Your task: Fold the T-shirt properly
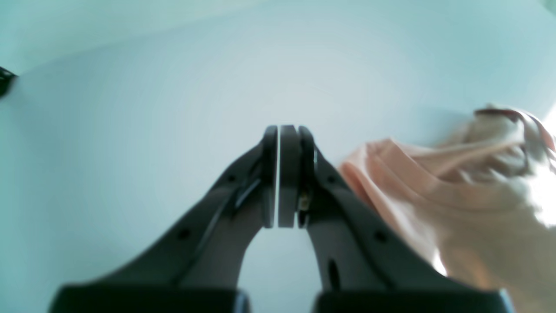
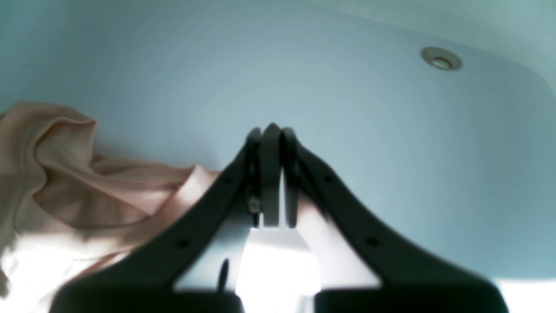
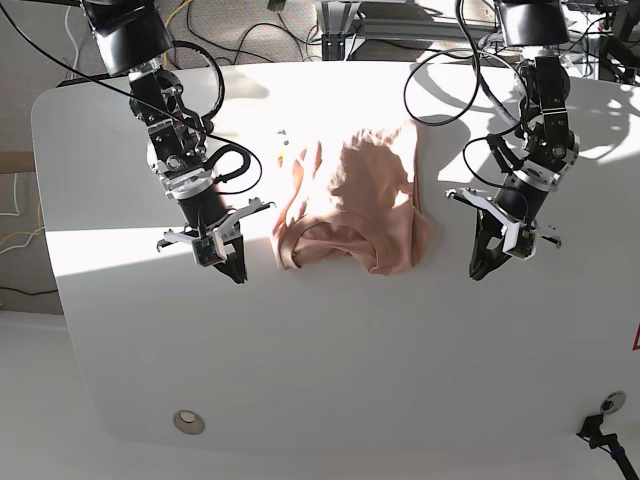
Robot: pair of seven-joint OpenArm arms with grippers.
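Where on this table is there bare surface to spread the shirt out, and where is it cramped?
Bare white table lies below the crumpled T-shirt, down to the near edge with its grommet. Narrower strips separate the shirt from the shut right gripper and shut left gripper. The middle, between both arms, is crowded.

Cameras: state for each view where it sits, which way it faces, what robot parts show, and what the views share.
Base: overhead, facing down on the table; both arms, T-shirt between them.
Left wrist: behind the left gripper, facing past shut jaws; shirt at right.
Right wrist: behind the right gripper, jaws shut; shirt at left.
Shared: all views show the T-shirt and table.
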